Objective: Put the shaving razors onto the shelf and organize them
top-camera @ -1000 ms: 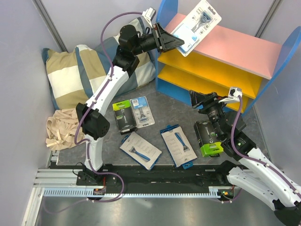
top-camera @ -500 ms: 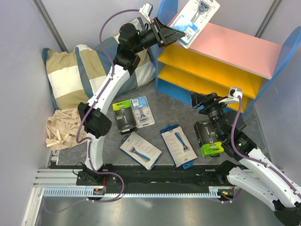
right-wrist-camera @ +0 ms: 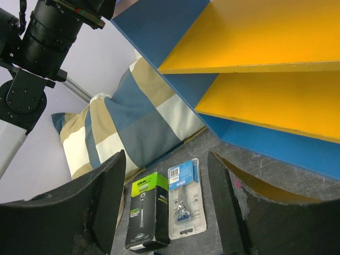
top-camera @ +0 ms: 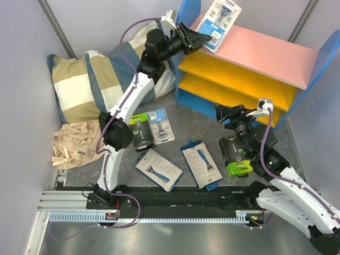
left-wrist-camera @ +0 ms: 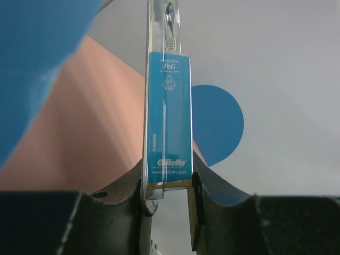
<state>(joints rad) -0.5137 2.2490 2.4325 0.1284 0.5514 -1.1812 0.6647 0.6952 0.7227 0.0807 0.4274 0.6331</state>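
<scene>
— So, what has the left gripper (top-camera: 204, 40) got hold of?
— A blister pack (top-camera: 220, 22). Its jaws are drawn in to the thickness of the card and clamp the pack's lower edge. The pack sticks straight out past the fingertips, edge-on to the wrist camera.
— And the shelf (top-camera: 249, 79)?
— The pink top board (left-wrist-camera: 90, 117) lies below and ahead of the fingertips. The near blue side panel (left-wrist-camera: 32, 64) is just to the gripper's left. Whether the pack's far edge touches the board, I cannot tell.
— Then the step in hand is placing this first pack?
— I judge so, since no other pack shows on any board. Next, the gripper would need to open and let the pack down onto the pink board, well inside the edge. As the jaws part, the thin card may tip or slide off.
— The right gripper (top-camera: 227, 112)?
— Jaws wide apart, nothing between them. It hovers high in front of the yellow lower boards (right-wrist-camera: 276, 32). A black-and-lime box (top-camera: 235, 154) lies back beside its own arm. Well ahead of its fingers, a second black-and-lime box (right-wrist-camera: 146, 218) and the other blister pack (right-wrist-camera: 183, 204) lie side by side.
— And the white boxes (top-camera: 158, 169)?
— Two, flat on the table, ahead and to that gripper's left. With five packs lying off the shelf, I'd say the task is barely begun.
</scene>
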